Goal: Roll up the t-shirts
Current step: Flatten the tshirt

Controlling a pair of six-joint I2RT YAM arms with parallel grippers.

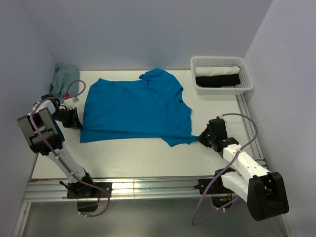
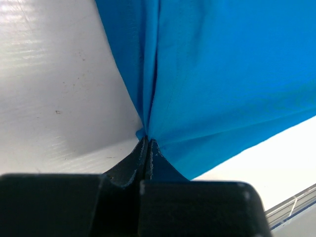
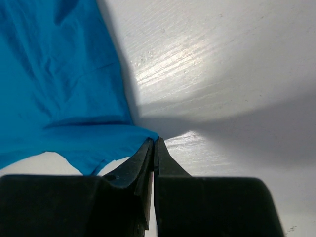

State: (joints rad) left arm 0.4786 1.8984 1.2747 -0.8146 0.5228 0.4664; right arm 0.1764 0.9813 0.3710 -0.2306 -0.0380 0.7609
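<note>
A grey cloth (image 1: 62, 78) lies bunched in the far left corner. My left gripper (image 2: 148, 141) is pinched tight on the left edge of the tee (image 1: 133, 106), which lies spread flat on the table (image 1: 148, 159), neck to the right. My right gripper (image 3: 154, 141) is closed on the near sleeve's tip. Far right, a basket (image 1: 217, 59) holds a white roll (image 1: 219, 70) and a black roll (image 1: 217, 81).

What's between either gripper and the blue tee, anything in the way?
Nothing visible. The left gripper is shut on the turquoise tee at its near left corner, and the right gripper is shut on its near right sleeve. The white basket and the grey cloth sit at the far corners, apart from the tee.
</note>
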